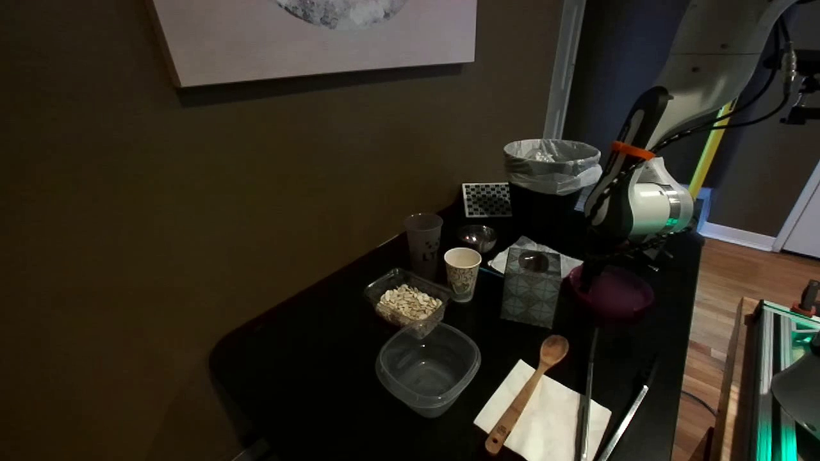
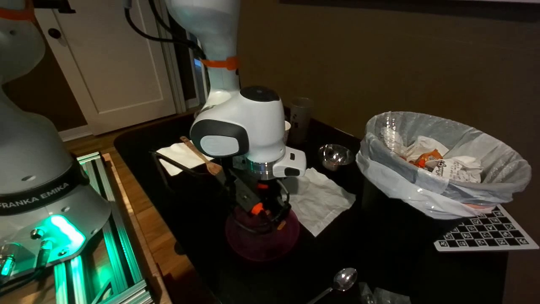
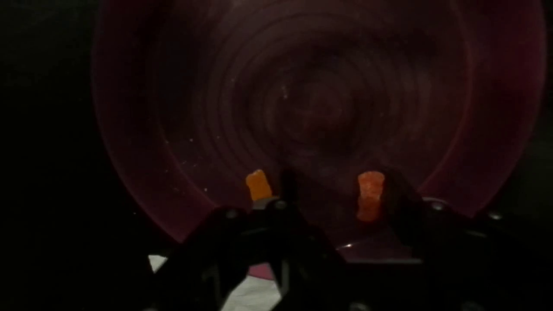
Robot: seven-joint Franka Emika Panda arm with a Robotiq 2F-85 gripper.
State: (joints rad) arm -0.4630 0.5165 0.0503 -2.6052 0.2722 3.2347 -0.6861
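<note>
Low in the wrist view, right of centre, an orange candy-like piece (image 3: 370,196) lies on a purple plate (image 3: 311,65). My gripper (image 3: 337,188) is released, its fingers spread, with that piece in the gap close beside the right-hand finger; I cannot tell whether they touch. A yellow-orange piece (image 3: 259,185) lies on the plate further left, outside the gap. In an exterior view, I see the plate right of centre, a patterned tissue box (image 1: 530,291) just to its left. Toward the bottom, a wooden spoon (image 1: 525,397) lies across a white napkin (image 1: 557,416) on the black tabletop (image 1: 307,384). A clear container (image 1: 428,371) stands lower centre, beside a tray (image 1: 388,282) of pale seeds (image 1: 410,302).
</note>
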